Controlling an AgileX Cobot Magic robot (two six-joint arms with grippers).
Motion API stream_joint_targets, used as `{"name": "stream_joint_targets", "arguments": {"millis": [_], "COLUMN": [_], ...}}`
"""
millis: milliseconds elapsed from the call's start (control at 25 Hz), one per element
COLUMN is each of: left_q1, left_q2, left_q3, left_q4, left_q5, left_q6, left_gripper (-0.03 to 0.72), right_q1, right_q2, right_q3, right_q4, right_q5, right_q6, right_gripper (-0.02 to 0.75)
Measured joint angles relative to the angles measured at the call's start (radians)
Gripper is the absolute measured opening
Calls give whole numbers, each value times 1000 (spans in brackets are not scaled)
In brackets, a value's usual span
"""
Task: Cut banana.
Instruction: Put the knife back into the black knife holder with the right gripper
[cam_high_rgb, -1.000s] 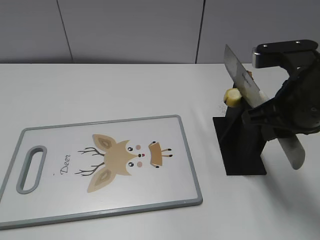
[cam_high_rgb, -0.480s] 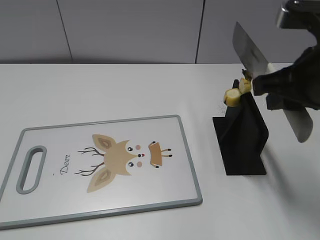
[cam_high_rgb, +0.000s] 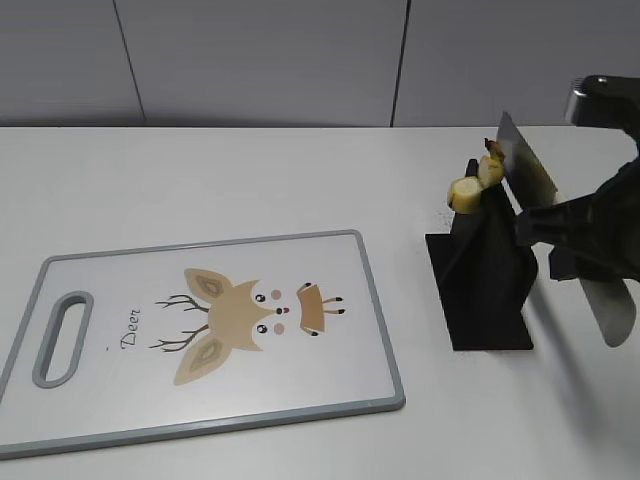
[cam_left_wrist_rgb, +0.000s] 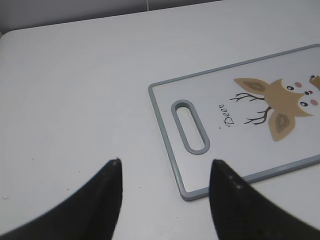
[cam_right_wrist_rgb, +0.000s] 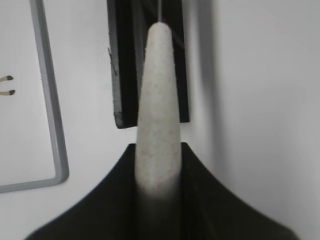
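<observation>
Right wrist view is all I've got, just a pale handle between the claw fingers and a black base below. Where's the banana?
Observer: The banana sits on top of the black stand, beside the knife blade.
Operator: Anything on the cutting board?
Observer: No, the cutting board is bare apart from its printed deer.
Operator: Where's the left claw?
Observer: The left claw is open over the table, near the board's handle slot, holding nothing.
</observation>
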Motion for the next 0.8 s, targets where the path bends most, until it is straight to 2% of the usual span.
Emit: {"name": "stream_joint_targets", "arguments": {"millis": [280,680,760,800], "left_q1": [0,0,0,0], "left_q2": [0,0,0,0], "left_q3": [0,0,0,0], "left_q4": [1,1,1,1], "left_q5": [0,0,0,0], "left_q6": [0,0,0,0], "left_gripper": [528,528,528,528], "right_q1": [-13,-16,-16,-12], "right_q2": [-1,-43,-61,-65], "right_q3": [1,-9,-14,-16], "right_q4": [150,171,198,247], "right_q5": [-56,-52,-51,-71], "right_q6": [-182,-232,-258,-309], "right_gripper": [174,179,184,172]}}
